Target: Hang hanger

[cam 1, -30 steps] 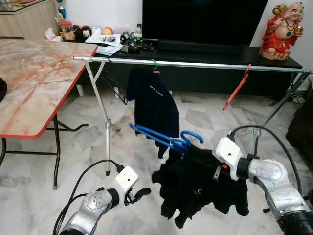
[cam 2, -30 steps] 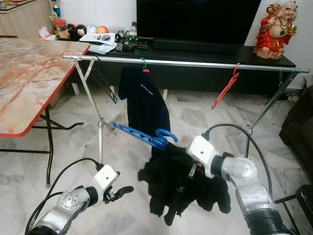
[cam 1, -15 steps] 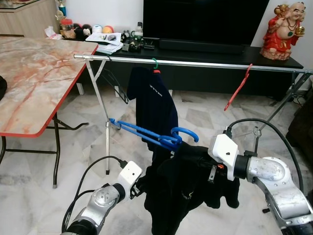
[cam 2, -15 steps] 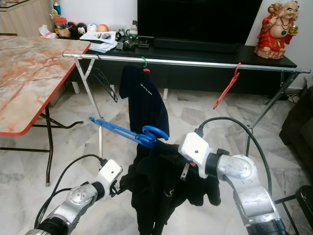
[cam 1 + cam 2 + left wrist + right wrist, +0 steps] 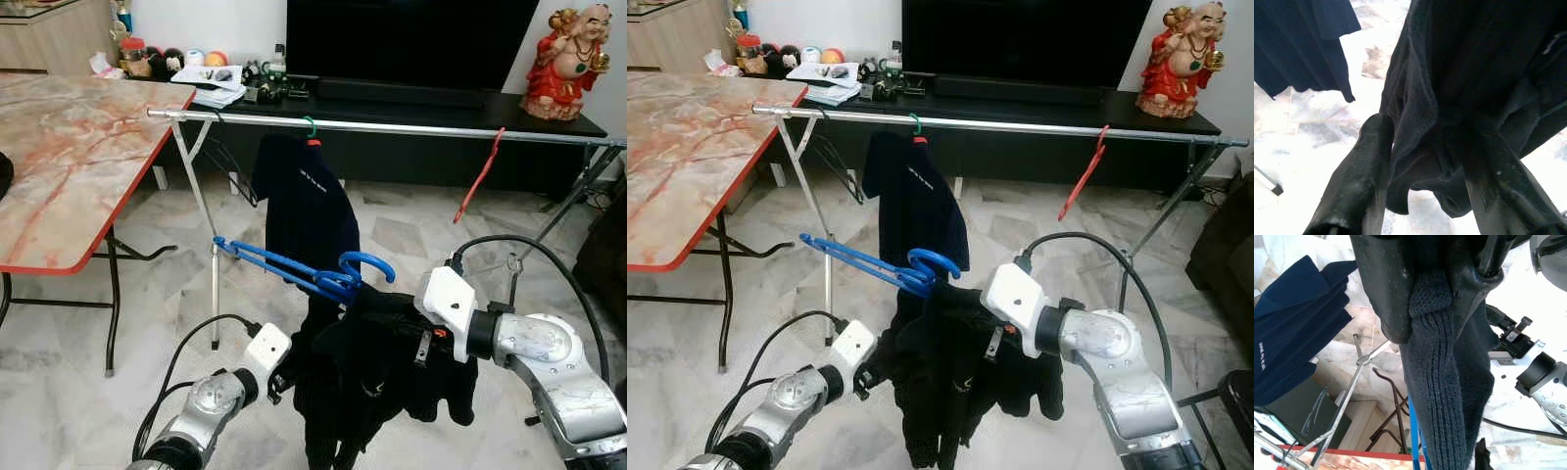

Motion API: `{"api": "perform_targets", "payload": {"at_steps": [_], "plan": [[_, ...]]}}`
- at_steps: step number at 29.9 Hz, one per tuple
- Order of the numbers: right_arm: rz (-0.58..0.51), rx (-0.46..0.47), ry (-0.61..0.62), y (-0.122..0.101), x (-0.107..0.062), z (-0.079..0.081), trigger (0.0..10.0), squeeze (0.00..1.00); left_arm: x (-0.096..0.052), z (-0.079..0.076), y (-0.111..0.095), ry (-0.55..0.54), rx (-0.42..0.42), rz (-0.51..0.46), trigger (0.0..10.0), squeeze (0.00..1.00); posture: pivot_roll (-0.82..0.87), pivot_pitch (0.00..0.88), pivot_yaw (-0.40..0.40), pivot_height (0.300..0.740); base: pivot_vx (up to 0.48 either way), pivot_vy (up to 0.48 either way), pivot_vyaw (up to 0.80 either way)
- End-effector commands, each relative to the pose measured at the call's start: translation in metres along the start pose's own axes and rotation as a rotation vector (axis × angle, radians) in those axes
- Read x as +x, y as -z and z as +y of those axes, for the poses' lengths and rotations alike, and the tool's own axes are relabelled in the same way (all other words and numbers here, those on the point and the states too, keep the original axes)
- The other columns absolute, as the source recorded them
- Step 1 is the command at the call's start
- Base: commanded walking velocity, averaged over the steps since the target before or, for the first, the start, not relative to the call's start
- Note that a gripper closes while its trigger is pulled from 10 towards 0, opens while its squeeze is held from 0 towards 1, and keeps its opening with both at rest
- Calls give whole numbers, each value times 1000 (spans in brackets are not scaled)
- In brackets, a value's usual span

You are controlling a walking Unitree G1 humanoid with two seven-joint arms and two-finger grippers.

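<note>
A blue hanger (image 5: 284,266) carries a black knitted garment (image 5: 382,382) that droops in a bunch below its hook. My right gripper (image 5: 1432,298) is shut on the garment's knit just under the hook and holds the bundle low in front of the silver rail (image 5: 392,127). My left gripper (image 5: 1430,121) is pushed up against the garment's lower left side, its fingers (image 5: 1371,147) spread open with a fold of the cloth between them. On the rail hang a navy shirt (image 5: 309,211) on a green hook and a bare red hanger (image 5: 477,176).
A marble table with a red edge (image 5: 69,157) stands at the left, close to the rail's end. Behind the rail runs a black TV console (image 5: 549,122) with a red statue (image 5: 568,59). A dark seat (image 5: 607,255) sits at the right edge. The floor is pale marble.
The right gripper has lifted the hanger and garment up and to the left. The left gripper, free a second ago, has risen and pushed into the garment's lower left side.
</note>
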State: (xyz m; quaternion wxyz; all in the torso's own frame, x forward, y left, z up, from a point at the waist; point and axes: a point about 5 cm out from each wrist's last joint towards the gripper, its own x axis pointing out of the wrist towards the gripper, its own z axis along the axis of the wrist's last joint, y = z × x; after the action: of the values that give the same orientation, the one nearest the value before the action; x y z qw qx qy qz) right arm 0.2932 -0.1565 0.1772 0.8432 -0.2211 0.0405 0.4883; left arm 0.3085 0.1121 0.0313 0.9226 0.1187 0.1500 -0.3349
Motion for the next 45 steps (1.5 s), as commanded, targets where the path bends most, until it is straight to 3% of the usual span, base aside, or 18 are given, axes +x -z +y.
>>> {"api": "perform_targets", "payload": {"at_steps": [1, 9, 19, 37, 44, 45], "plan": [[-41, -42, 10, -14, -3, -3, 0, 0, 1, -2, 0, 11, 4, -1, 0, 0, -51, 47, -54, 740, 0, 0, 0], [-40, -44, 17, -15, -3, -4, 0, 0, 2, -3, -1, 23, -1, -4, 0, 0, -55, 46, -54, 740, 0, 0, 0], [-46, -46, 16, -18, -2, -4, 0, 0, -1, -3, 10, 10, 35, 67, 0, 0, -55, 46, -54, 740, 0, 0, 0], [-38, -42, 15, -15, -1, -3, 0, 0, -1, -1, 11, -22, 30, 70, 0, 0, -55, 49, -56, 740, 0, 0, 0], [56, -62, -12, 1, -18, -6, 0, 0, -5, 0, 18, -41, 50, 100, 0, 0, -55, 54, -57, 740, 0, 0, 0], [101, -52, -24, 9, -26, -8, 0, 0, -6, 1, 20, -52, 48, 109, 0, 0, -55, 54, -57, 740, 0, 0, 0]]}}
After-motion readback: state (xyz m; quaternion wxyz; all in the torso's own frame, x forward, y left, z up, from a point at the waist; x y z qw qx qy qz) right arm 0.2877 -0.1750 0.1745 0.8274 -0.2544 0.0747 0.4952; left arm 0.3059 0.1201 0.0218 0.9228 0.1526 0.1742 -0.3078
